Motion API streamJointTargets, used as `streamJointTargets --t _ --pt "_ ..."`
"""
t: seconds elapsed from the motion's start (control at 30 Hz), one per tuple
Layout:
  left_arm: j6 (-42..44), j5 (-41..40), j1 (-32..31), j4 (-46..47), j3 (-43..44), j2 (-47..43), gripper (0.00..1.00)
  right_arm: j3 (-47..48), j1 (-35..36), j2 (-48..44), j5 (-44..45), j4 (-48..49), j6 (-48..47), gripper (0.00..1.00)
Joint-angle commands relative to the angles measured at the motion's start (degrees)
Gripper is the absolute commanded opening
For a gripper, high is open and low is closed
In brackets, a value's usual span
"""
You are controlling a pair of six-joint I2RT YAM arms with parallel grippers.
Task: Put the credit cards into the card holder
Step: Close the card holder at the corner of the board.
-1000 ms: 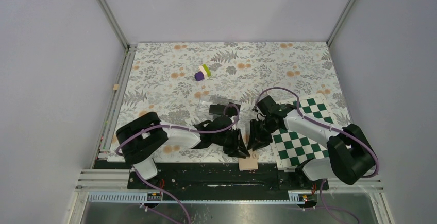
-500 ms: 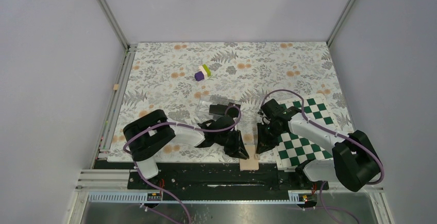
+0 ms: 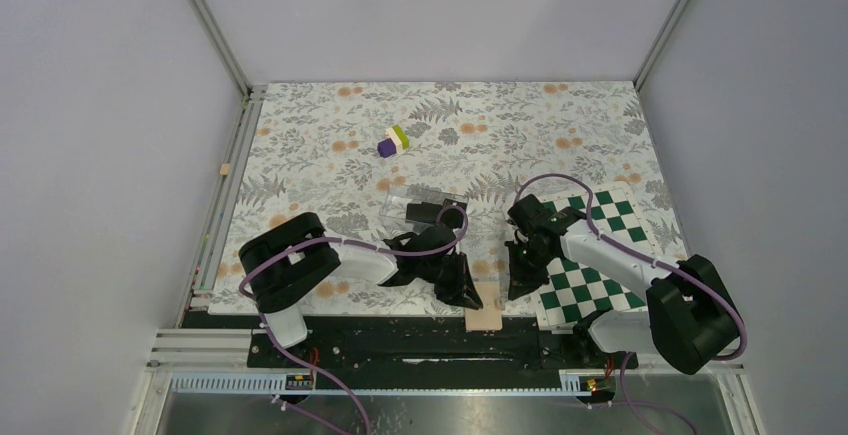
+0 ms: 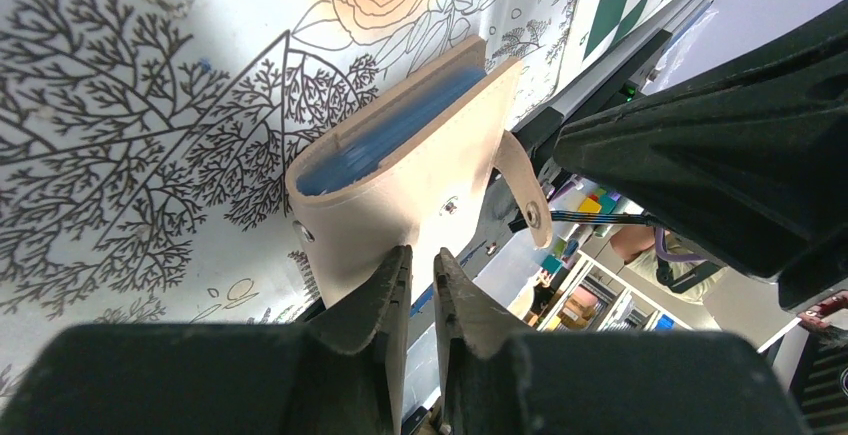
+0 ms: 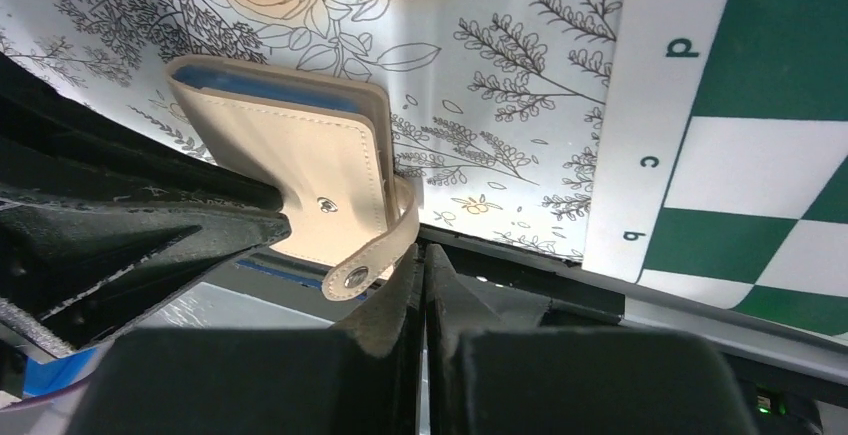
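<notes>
The card holder (image 3: 487, 318) is a tan wallet, blue inside, lying folded at the table's near edge with its snap strap loose. It shows in the left wrist view (image 4: 420, 165) and the right wrist view (image 5: 290, 175). My left gripper (image 3: 473, 299) (image 4: 420, 252) is shut to a thin gap with nothing in it, its tips at the wallet's near side. My right gripper (image 3: 515, 289) (image 5: 422, 250) is shut and empty, beside the strap (image 5: 355, 275). A black credit card (image 3: 420, 212) lies by the clear case, partly hidden by my left arm.
A clear plastic case (image 3: 398, 198) lies mid-table behind my left arm. A green-white checkerboard (image 3: 590, 255) lies under my right arm, and also shows in the right wrist view (image 5: 760, 105). A purple-green-white block cluster (image 3: 394, 140) sits further back. The black base rail (image 3: 400, 335) runs just past the wallet.
My right gripper has drawn back to the right, away from the wallet. My left arm has shifted slightly right. The wallet has stayed at the table's edge.
</notes>
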Motion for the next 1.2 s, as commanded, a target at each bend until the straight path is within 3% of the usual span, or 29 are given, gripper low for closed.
streamJointTargets --t 0.0,0.33,0.9,1.03,1.17 --pt "1.01 -0.86 0.19 -0.95 1.11 0.97 0.15 0.54 -0.39 -0.81 2.64 -2.9 -0.25 0.0" --pt "0.75 -0.12 0.46 3.18 0.18 0.33 0.2 -2.21 1.34 2.31 -8.23 6.9 2.87 0.0" --pt "0.84 -0.43 0.5 3.11 0.98 0.68 0.3 -3.76 2.95 8.29 -8.88 12.84 4.96 0.0" --pt "1.18 0.1 0.55 2.71 2.78 2.01 0.29 -3.59 3.07 8.12 -9.1 12.91 4.89 0.0" --pt "1.5 0.3 0.53 2.35 3.65 2.9 0.21 -3.47 3.06 8.23 -9.31 13.03 4.81 0.0"
